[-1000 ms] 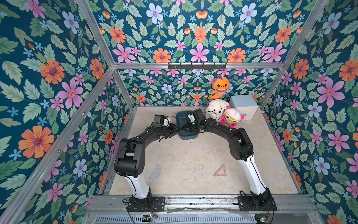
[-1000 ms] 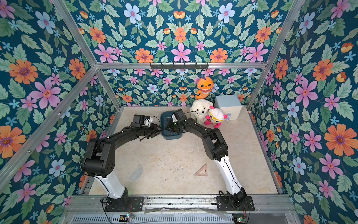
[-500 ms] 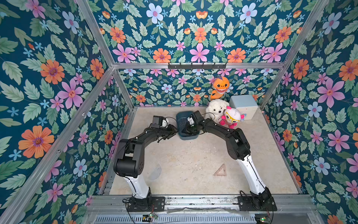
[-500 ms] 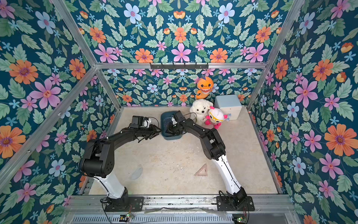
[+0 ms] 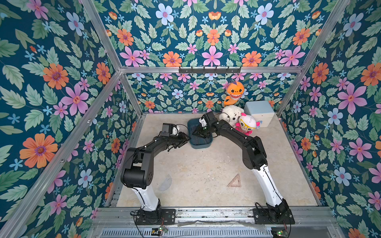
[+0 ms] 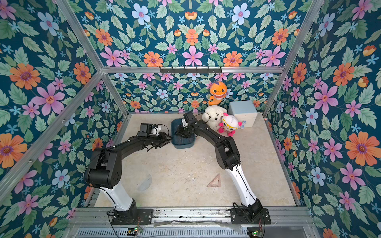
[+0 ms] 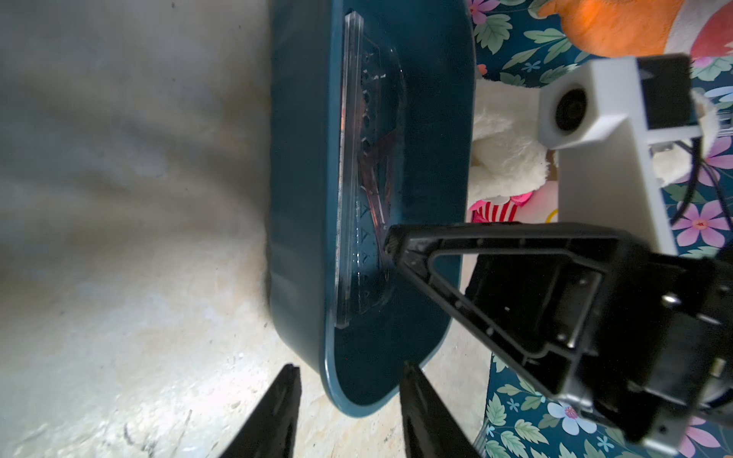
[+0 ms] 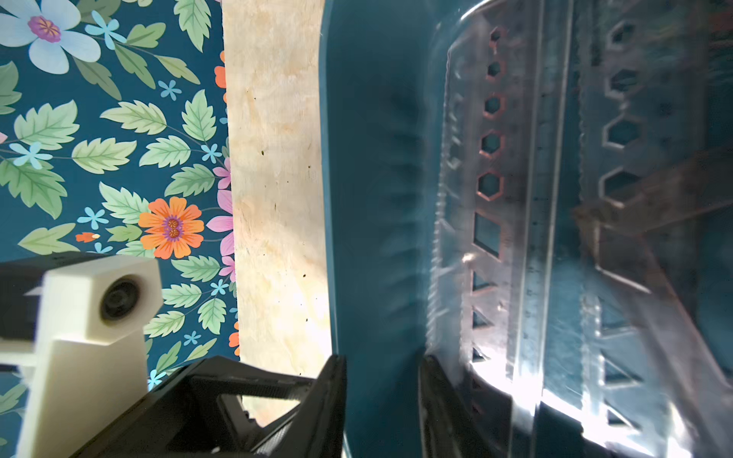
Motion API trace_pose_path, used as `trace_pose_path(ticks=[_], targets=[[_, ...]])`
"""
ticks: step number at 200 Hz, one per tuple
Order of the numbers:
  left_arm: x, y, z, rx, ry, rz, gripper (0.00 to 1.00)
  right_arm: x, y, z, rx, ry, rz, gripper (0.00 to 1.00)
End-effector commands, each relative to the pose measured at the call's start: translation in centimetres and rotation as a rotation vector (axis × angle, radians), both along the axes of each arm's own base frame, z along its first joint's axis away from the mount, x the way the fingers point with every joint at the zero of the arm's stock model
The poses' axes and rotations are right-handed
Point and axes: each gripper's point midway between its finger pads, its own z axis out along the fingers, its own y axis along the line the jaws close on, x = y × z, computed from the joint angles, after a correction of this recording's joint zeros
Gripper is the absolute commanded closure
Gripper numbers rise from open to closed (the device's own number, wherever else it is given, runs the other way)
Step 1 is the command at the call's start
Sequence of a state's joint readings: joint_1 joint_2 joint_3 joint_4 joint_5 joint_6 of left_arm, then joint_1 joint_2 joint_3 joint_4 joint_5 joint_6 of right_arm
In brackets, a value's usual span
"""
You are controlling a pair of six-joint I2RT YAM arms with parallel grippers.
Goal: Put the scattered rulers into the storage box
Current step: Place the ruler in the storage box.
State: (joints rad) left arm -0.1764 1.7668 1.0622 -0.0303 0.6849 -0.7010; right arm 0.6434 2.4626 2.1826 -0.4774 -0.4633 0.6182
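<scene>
The right gripper [image 8: 382, 359] hangs with jaws released inside the storage box [image 5: 201, 145] beside the straight rulers [image 8: 496, 198] lying in it, while the left gripper [image 7: 350, 368] holds its jaws apart astride the box's end, contact unclear.

Orange plush [image 5: 235, 91], white plush [image 5: 229, 115], pink doll [image 5: 247, 123], pale blue cube [image 5: 259, 112].
</scene>
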Motion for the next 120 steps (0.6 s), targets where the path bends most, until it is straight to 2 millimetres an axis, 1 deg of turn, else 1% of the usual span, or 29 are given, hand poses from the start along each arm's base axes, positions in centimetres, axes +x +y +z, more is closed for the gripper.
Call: trace_pose_path(ticks=[1, 18, 33, 52, 65, 74, 77, 78, 79, 83, 92, 94, 97, 101, 102, 104, 108, 110, 112, 114, 116, 120], targets=[[0.2, -0.1, 0.7, -0.010, -0.027, -0.008, 0.53, -0.5, -0.3, 0.6, -0.025, -0.008, 0.013, 0.66], [0.2, -0.1, 0.7, -0.009, -0.029, -0.009, 0.53, -0.5, -0.3, 0.6, -0.027, -0.005, 0.014, 0.66], [0.2, -0.1, 0.8, -0.008, -0.031, -0.010, 0.53, -0.5, -0.4, 1.2, -0.027, -0.017, 0.016, 0.66], [0.2, -0.1, 1.0, -0.001, -0.041, -0.010, 0.53, -0.7, -0.6, 3.4, -0.019, -0.062, 0.026, 0.66], [0.1, -0.3, 1.3, 0.018, -0.051, -0.013, 0.53, -1.4, -1.0, 5.2, -0.030, -0.105, 0.036, 0.65], [-0.3, -0.8, 1.7, 0.041, -0.065, -0.027, 0.53, -2.3, -1.6, 6.5, -0.048, -0.137, 0.041, 0.65], [-0.4, -0.9, 1.8, 0.052, -0.069, -0.032, 0.52, -2.7, -1.8, 6.6, -0.058, -0.145, 0.042, 0.66], [-0.5, -1.0, 1.9, 0.055, -0.072, -0.034, 0.52, -2.8, -1.9, 6.9, -0.060, -0.151, 0.042, 0.65], [-0.5, -1.1, 1.9, 0.057, -0.074, -0.034, 0.52, -3.0, -2.0, 6.6, -0.067, -0.150, 0.041, 0.65], [-0.8, -1.3, 2.1, 0.071, -0.079, -0.041, 0.52, -3.4, -2.5, 7.4, -0.075, -0.172, 0.037, 0.65], [-1.4, -2.3, 2.7, 0.098, -0.102, -0.067, 0.52, -4.8, -3.6, 8.0, -0.104, -0.201, 0.030, 0.65], [-1.6, -2.5, 2.7, 0.105, -0.106, -0.072, 0.52, -5.2, -4.0, 7.7, -0.115, -0.199, 0.028, 0.65], [-1.8, -2.8, 2.8, 0.113, -0.110, -0.078, 0.52, -5.6, -4.4, 8.1, -0.121, -0.214, 0.023, 0.65], [-2.2, -3.2, 2.9, 0.122, -0.115, -0.089, 0.52, -6.4, -5.1, 8.1, -0.136, -0.223, 0.014, 0.65], [-2.3, -3.3, 2.9, 0.126, -0.117, -0.092, 0.52, -6.6, -5.3, 7.8, -0.142, -0.221, 0.014, 0.66], [-2.5, -3.5, 3.0, 0.130, -0.119, -0.096, 0.52, -7.0, -5.7, 8.0, -0.148, -0.229, 0.008, 0.66], [-2.9, -4.0, 3.0, 0.133, -0.122, -0.107, 0.52, -7.8, -6.5, 7.9, -0.163, -0.235, -0.002, 0.66], [-3.1, -4.3, 3.1, 0.134, -0.124, -0.115, 0.52, -8.3, -6.9, 7.5, -0.174, -0.231, -0.003, 0.67], [-3.3, -4.5, 3.1, 0.135, -0.124, -0.121, 0.52, -8.7, -7.3, 7.7, -0.177, -0.237, -0.009, 0.67], [-3.6, -4.9, 3.2, 0.135, -0.129, -0.129, 0.52, -9.2, -7.7, 7.3, -0.187, -0.234, -0.013, 0.67], [-3.8, -5.1, 3.2, 0.135, -0.129, -0.134, 0.52, -9.5, -8.0, 7.4, -0.188, -0.241, -0.021, 0.68], [-4.3, -5.6, 3.1, 0.138, -0.130, -0.147, 0.52, -10.5, -8.8, 7.1, -0.195, -0.241, -0.032, 0.68]])
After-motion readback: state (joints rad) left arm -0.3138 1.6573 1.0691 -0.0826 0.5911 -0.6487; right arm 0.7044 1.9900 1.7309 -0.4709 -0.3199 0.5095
